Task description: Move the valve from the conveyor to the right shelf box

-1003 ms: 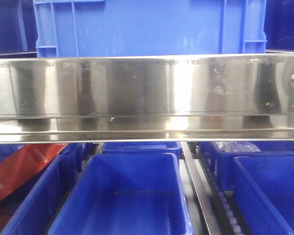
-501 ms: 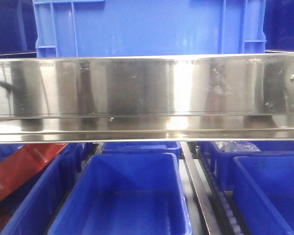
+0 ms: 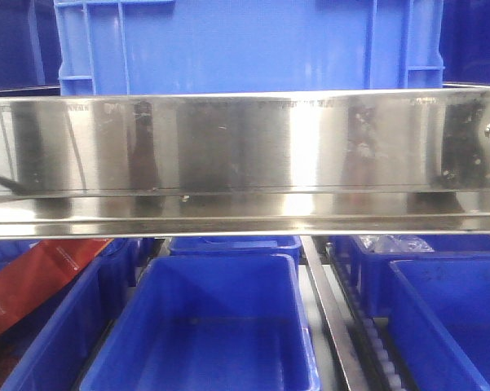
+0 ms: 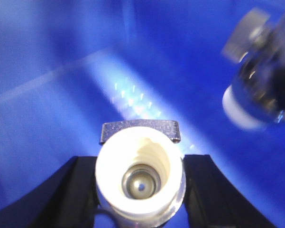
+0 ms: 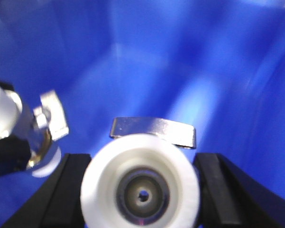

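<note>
In the left wrist view my left gripper is shut on a valve, seen end-on with its white cap and silvery stub, over the blue floor of a box. A second valve hangs at the upper right. In the right wrist view my right gripper is shut on that second valve, white cap toward the camera, inside the blue box. The left gripper's valve shows at the left there. The conveyor is out of view.
The front view shows a shiny steel shelf rail with a large blue crate above it. Below stand several blue boxes, one in the middle and one at the right. A red packet lies at the left. Neither gripper shows there.
In the front view only reflections on the steel rail have shifted; a dark line at its left end has moved lower. The boxes have not moved.
</note>
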`<state>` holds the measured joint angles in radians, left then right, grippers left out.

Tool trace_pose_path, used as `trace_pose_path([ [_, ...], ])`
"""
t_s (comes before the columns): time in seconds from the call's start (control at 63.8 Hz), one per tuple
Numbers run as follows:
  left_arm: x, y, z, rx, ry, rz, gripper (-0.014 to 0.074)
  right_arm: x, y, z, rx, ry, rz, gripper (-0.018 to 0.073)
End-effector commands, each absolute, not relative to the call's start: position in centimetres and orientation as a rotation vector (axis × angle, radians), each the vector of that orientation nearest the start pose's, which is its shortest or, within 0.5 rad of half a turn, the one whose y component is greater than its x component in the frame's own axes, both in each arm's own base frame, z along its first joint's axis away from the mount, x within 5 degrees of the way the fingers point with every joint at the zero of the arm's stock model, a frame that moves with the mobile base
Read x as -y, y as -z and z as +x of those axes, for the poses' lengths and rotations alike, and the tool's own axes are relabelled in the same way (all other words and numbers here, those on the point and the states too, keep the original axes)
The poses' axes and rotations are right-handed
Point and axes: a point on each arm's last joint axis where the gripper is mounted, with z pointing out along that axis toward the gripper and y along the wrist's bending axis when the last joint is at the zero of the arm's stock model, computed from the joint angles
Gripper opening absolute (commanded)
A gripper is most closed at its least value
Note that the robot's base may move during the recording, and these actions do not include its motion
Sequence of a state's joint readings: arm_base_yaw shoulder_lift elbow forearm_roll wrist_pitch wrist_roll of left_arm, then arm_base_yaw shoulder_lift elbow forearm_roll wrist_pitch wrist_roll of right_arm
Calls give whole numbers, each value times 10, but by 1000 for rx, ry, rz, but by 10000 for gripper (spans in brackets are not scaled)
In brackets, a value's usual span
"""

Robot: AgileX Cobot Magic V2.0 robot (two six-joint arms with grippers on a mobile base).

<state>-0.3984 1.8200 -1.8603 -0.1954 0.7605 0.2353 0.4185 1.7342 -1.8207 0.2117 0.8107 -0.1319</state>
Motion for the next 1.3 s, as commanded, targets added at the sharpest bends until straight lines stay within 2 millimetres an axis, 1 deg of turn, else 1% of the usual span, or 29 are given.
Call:
trace_pose_path([
  [0.0, 179, -397, 389, -2062, 336, 585, -111, -176, -414, 362, -2104, -408, -523, -150],
  [0.094, 180, -394, 391, -2070, 336, 586, -110, -178, -405, 366, -2142, -404, -536, -113],
  [0.141, 180, -393, 392, -2075, 335, 588, -102, -178, -402, 367, -2159, -403, -542, -62],
  [0.188, 180, -391, 392, -2081, 335, 590, -64, -179, -400, 367, -2170, -403, -545, 2],
  [0.235, 181, -390, 392, -2085, 335, 591, -13, -179, -398, 368, -2182, -402, -549, 101],
  [0.266, 181, -390, 392, -2085, 335, 591, 29, -179, -397, 367, -2189, -402, -552, 164],
  [0.313, 181, -390, 392, -2088, 341, 590, 122, -179, -397, 367, -2193, -401, -554, 259],
  [0.329, 181, -390, 392, -2090, 344, 590, 153, -179, -397, 367, -2193, -401, -554, 306],
  [0.376, 181, -390, 391, -2095, 352, 589, 248, -179, -397, 367, -2199, -401, -556, 396],
  [0.392, 181, -390, 391, -2097, 355, 589, 298, -179, -397, 366, -2200, -401, -557, 423],
  [0.407, 181, -390, 391, -2098, 355, 589, 314, -179, -397, 366, -2203, -401, -558, 449],
  [0.439, 181, -389, 391, -2103, 355, 592, 380, -179, -398, 366, -2205, -402, -561, 505],
  [0.47, 181, -389, 391, -2105, 355, 593, 457, -178, -400, 365, -2208, -402, -564, 540],
  [0.517, 181, -390, 390, -2107, 355, 594, 537, -178, -403, 364, -2208, -403, -567, 572],
  [0.58, 180, -394, 388, -2100, 356, 594, 614, -177, -409, 361, -2202, -404, -571, 568],
  [0.595, 180, -396, 387, -2095, 356, 593, 617, -177, -411, 360, -2199, -405, -572, 568],
  [0.658, 179, -403, 383, -2087, 358, 596, 608, -175, -421, 356, -2175, -408, -571, 568],
  [0.737, 175, -418, 375, -2069, 353, 604, 588, -172, -438, 348, -2131, -412, -567, 556],
  [0.815, 171, -435, 364, -2039, 356, 604, 559, -167, -455, 337, -2082, -417, -558, 489],
  [0.878, 166, -452, 353, -2005, 359, 602, 510, -161, -471, 325, -2037, -420, -551, 371],
  [0.94, 161, -467, 343, -1974, 352, 602, 421, -156, -485, 313, -1997, -421, -544, 225],
  [0.956, 160, -471, 340, -1963, 346, 602, 398, -154, -487, 310, -1989, -422, -543, 171],
  [0.972, 159, -474, 338, -1954, 341, 600, 374, -153, -490, 307, -1981, -420, -542, 135],
  [1.05, 150, -491, 323, -1906, 320, 593, 224, -145, -506, 291, -1933, -416, -536, -68],
  [1.113, 145, -503, 311, -1876, 312, 588, 80, -139, -517, 279, -1899, -407, -532, -172],
  [1.144, 141, -509, 305, -1867, 306, 587, 13, -135, -522, 272, -1882, -399, -529, -161],
  [1.222, 132, -519, 290, -1863, 301, 586, -111, -127, -528, 258, -1856, -378, -512, -156],
  [1.285, 121, -524, 279, -1874, 285, 574, -111, -121, -530, 247, -1826, -377, -496, -156],
])
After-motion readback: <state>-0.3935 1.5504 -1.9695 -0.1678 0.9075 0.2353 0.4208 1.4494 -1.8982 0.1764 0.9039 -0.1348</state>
